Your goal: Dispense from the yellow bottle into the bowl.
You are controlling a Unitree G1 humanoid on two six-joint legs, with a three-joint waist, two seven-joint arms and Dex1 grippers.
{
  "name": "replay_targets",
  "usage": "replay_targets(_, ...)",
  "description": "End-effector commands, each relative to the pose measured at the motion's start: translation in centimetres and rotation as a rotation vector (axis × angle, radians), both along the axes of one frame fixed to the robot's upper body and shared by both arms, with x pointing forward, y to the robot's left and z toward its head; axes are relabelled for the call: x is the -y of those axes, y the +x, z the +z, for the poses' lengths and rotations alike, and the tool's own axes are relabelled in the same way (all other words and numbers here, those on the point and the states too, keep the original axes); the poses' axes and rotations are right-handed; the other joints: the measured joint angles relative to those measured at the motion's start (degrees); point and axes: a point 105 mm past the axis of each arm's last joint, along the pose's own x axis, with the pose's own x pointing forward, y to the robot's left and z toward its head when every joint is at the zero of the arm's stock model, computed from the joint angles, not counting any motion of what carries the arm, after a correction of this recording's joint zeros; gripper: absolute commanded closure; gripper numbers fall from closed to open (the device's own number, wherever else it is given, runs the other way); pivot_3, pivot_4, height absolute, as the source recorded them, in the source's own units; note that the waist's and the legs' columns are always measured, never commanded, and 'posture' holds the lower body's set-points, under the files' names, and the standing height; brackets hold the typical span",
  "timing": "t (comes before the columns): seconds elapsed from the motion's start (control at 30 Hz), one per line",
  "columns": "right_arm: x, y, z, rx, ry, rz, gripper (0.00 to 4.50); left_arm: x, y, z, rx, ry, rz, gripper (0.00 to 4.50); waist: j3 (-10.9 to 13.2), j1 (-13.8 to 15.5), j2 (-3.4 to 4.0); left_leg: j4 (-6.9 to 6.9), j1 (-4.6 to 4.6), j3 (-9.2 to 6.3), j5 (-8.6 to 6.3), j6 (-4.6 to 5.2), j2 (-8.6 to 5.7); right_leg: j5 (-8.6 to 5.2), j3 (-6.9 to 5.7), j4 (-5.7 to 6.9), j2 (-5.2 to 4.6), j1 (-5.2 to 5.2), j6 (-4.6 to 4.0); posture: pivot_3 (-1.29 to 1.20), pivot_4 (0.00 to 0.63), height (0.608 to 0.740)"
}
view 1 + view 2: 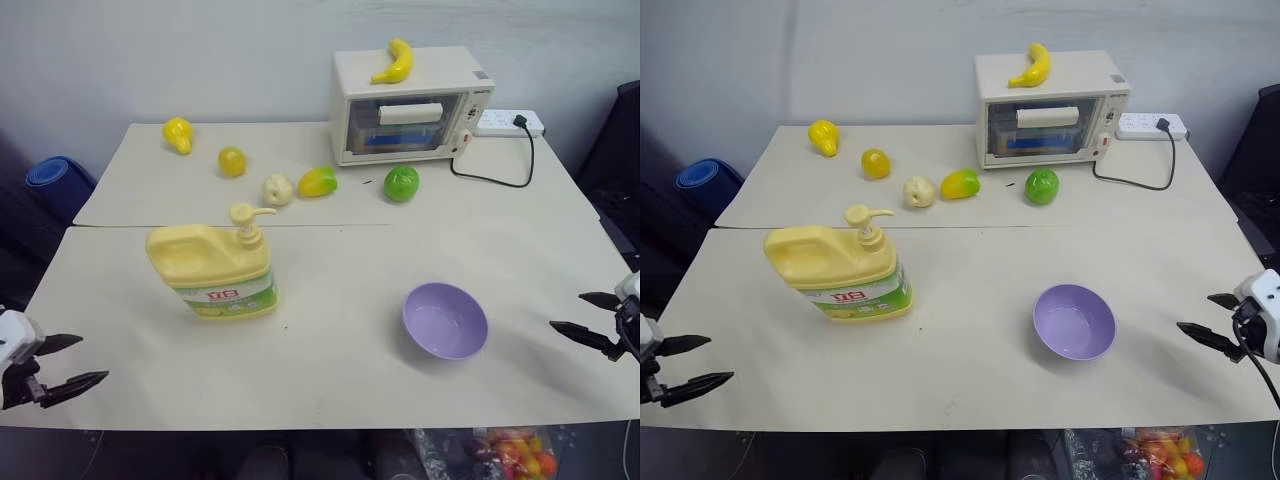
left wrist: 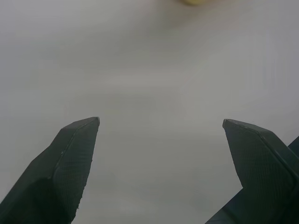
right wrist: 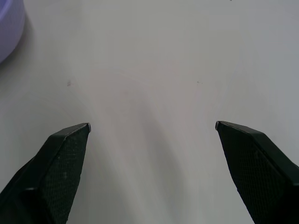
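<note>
The yellow bottle (image 1: 213,270) stands upright on the left half of the table, its pump top pointing right and its green-and-white label facing me. To its right, near the front of the table, sits the lavender bowl (image 1: 445,320), whose rim (image 3: 8,28) also shows in the right wrist view. My left gripper (image 1: 82,360) hovers open at the front left edge, well apart from the bottle. At the far right edge my right gripper (image 1: 578,312) is open too, a short way right of the bowl. Nothing lies between either pair of fingers.
A white toaster oven (image 1: 410,105) with a banana (image 1: 395,62) on top stands at the back, beside a power strip (image 1: 510,123) and cable. Several toy fruits (image 1: 318,182) lie in a row behind the bottle. A bag of small fruits (image 1: 515,452) sits below the front edge.
</note>
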Motion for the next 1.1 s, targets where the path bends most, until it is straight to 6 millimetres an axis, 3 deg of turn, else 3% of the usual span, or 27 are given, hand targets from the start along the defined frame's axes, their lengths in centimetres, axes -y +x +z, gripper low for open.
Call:
replay_targets(0.03,-1.1,0.4,2.8,0.074,0.011,0.066,0.01,2.0,0.5,4.1,0.062,-0.088,-0.092,0.0,0.0,0.0,-0.01,0.0,0.01,0.0,0.0,0.0,0.0,0.0,0.0,0.0,0.0,0.0,0.0,0.0,0.15,0.74)
replay_targets(0.13,-3.1,-0.1,4.4,0.079,0.012,0.161,0.01,4.4,0.1,7.2,0.068,-0.159,-0.206,0.0,0.1,0.1,-0.04,0.01,-0.01,-0.05,0.0,0.0,0.06,0.0,-0.02,0.03,0.04,0.0,0.01,0.0,0.15,0.74)
replay_targets(0.27,-7.4,-2.2,5.7,0.044,0.028,0.331,0.01,9.1,-2.1,11.5,0.045,-0.228,-0.442,0.0,0.2,0.3,0.1,0.01,-0.07,-0.03,-0.03,0.0,0.05,-0.01,-0.02,-0.03,0.03,-0.01,0.0,0.0,0.15,0.74)
replay_targets(0.43,-12.8,-5.4,5.4,-0.038,0.016,0.513,0.01,14.7,-5.3,14.2,-0.02,-0.171,-0.757,0.0,0.2,0.4,0.07,0.02,-0.13,-0.04,-0.12,-0.06,0.05,-0.08,-0.01,-0.1,0.03,0.02,0.04,0.0,0.15,0.74)
replay_targets(0.53,-16.0,-6.1,4.2,-0.034,0.0,0.591,0.01,16.7,-5.8,13.1,-0.031,-0.017,-0.891,0.0,0.2,0.1,0.05,0.02,-0.12,0.02,-0.15,-0.07,0.05,-0.19,0.02,-0.19,0.04,0.22,-0.15,0.0,0.15,0.74)
replay_targets(0.7,-17.9,-5.4,1.2,-0.016,-0.037,0.56,0.01,17.6,-4.8,11.7,0.001,0.071,-0.972,0.0,0.4,0.3,-0.15,0.04,-0.06,0.07,-0.14,-0.12,0.16,-0.32,0.1,-0.17,0.23,0.23,-0.39,0.0,0.15,0.74)
replay_targets(0.87,-18.3,-4.7,-1.0,0.003,-0.07,0.522,0.01,18.1,-3.3,11.2,0.035,0.092,-1.004,0.0,0.4,0.4,-0.22,0.07,-0.08,0.08,-0.14,-0.13,0.09,-0.32,0.19,-0.21,0.19,0.24,-0.42,0.0,0.15,0.74)
replay_targets(1.1,-18.1,-4.1,-3.6,0.005,-0.139,0.51,0.01,18.9,-0.9,12.0,0.133,0.08,-0.982,0.0,0.5,0.4,-0.31,0.07,-0.06,0.05,-0.16,-0.1,0.1,-0.2,0.18,-0.21,0.21,0.11,-0.2,0.0,0.15,0.74)
